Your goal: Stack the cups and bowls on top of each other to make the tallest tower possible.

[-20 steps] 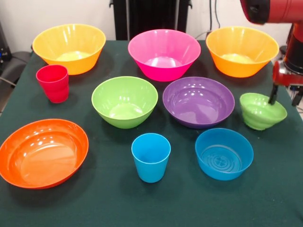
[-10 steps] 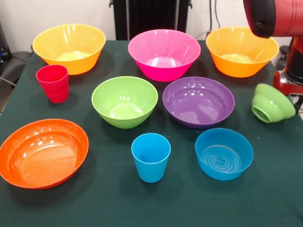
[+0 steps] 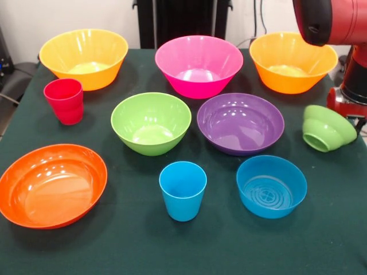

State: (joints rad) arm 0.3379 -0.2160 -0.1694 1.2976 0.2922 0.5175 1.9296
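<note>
My gripper (image 3: 353, 121) is at the table's right edge, open by the small ridged green bowl (image 3: 323, 129). The bowl rests on the cloth, tipped on its side with the base towards the camera. The sky blue cup (image 3: 183, 190) and the small blue bowl (image 3: 271, 186) stand at the front. The red cup (image 3: 64, 101) stands at the left. The lime green bowl (image 3: 151, 123) and the purple bowl (image 3: 240, 123) sit in the middle. Each stands alone; no stack shows.
The wide orange bowl (image 3: 51, 184) lies at the front left. Two yellow-orange bowls (image 3: 84, 58) (image 3: 292, 62) and the pink bowl (image 3: 199, 66) line the far edge. The arm's red link (image 3: 332, 20) hangs over the far right corner.
The small green bowl stood upright on the cloth with a finger inside it. It has been tipped on its side, and has since shifted slightly left.
</note>
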